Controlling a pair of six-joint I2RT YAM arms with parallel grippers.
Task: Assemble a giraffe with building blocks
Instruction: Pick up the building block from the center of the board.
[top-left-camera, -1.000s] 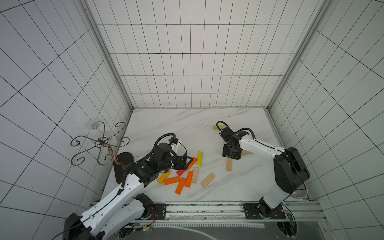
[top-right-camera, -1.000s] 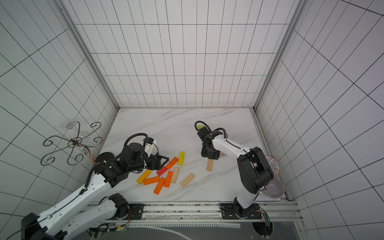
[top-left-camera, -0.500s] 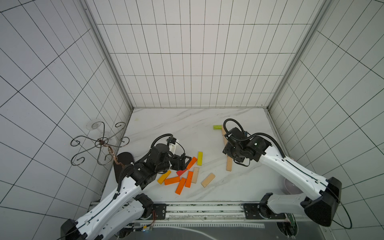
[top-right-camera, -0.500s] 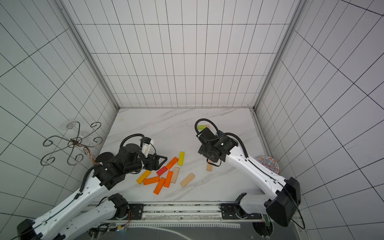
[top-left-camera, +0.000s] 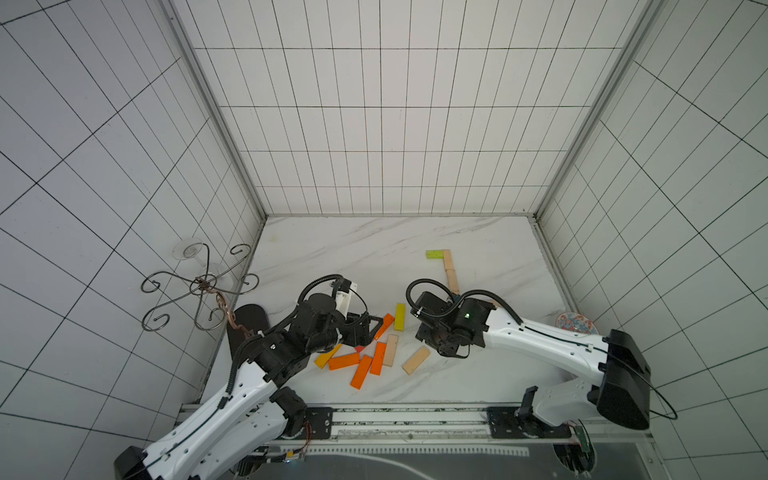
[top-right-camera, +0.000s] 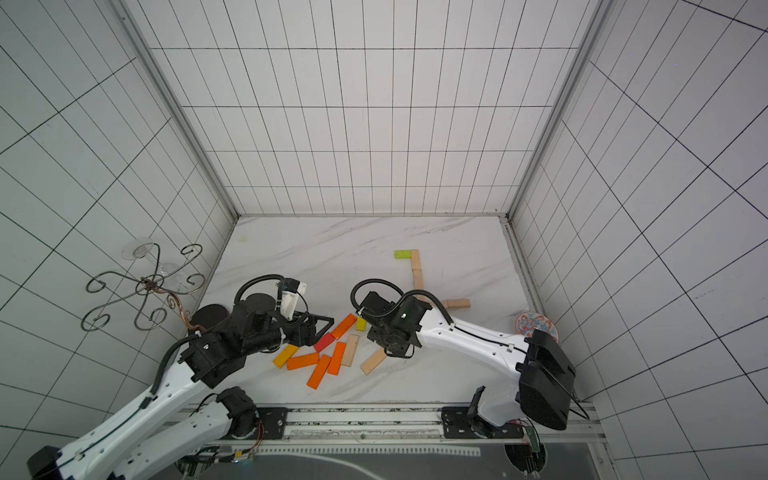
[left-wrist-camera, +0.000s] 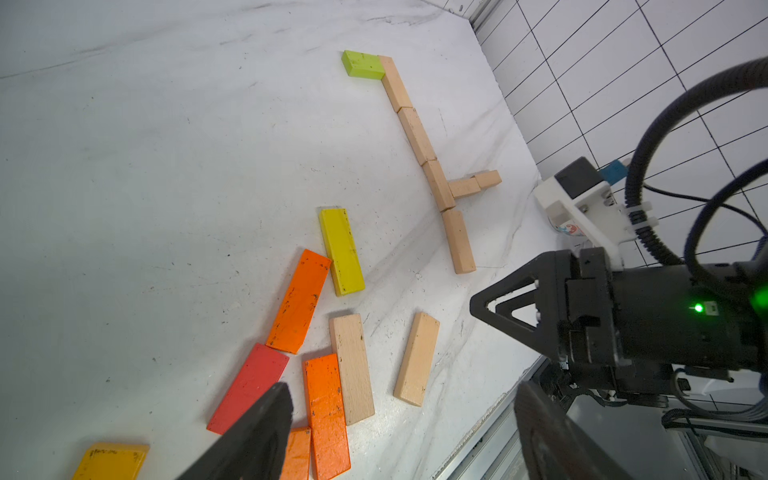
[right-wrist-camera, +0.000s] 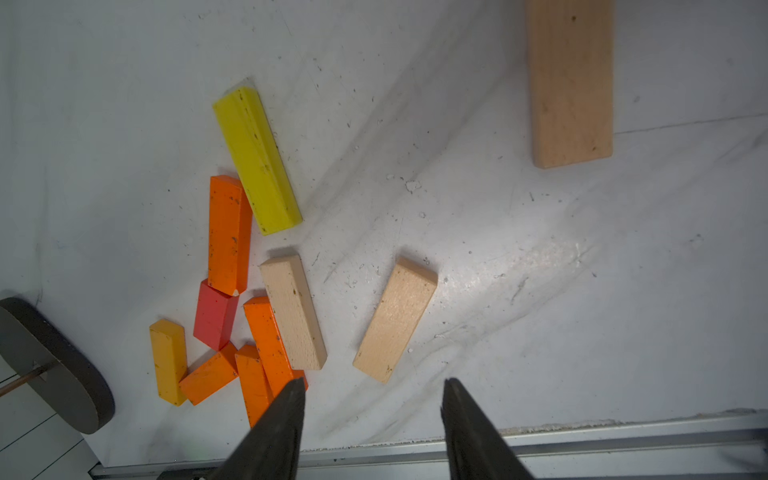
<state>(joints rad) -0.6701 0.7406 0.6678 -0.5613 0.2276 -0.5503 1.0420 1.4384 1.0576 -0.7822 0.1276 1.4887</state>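
left gripper (left-wrist-camera: 403, 390) spread, empty, over loose pile of orange, red and yellow wooden blocks (top-left-camera: 365, 361). right gripper (right-wrist-camera: 374, 384) spread, empty, above pale wooden plank (right-wrist-camera: 395, 320). giraffe sits far right. lime-green head block (top-left-camera: 434, 254) and pale wooden neck row (top-left-camera: 451, 274) done. i reckon body and legs mostly left.

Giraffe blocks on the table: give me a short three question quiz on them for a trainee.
1. True or false: the lime-green block touches one end of the line of plain wooden blocks.
2. The right gripper holds: A) an orange block, B) nothing, C) a yellow block.
3. How many red blocks are visible?
Key: 1 true; 2 B; 3 one.
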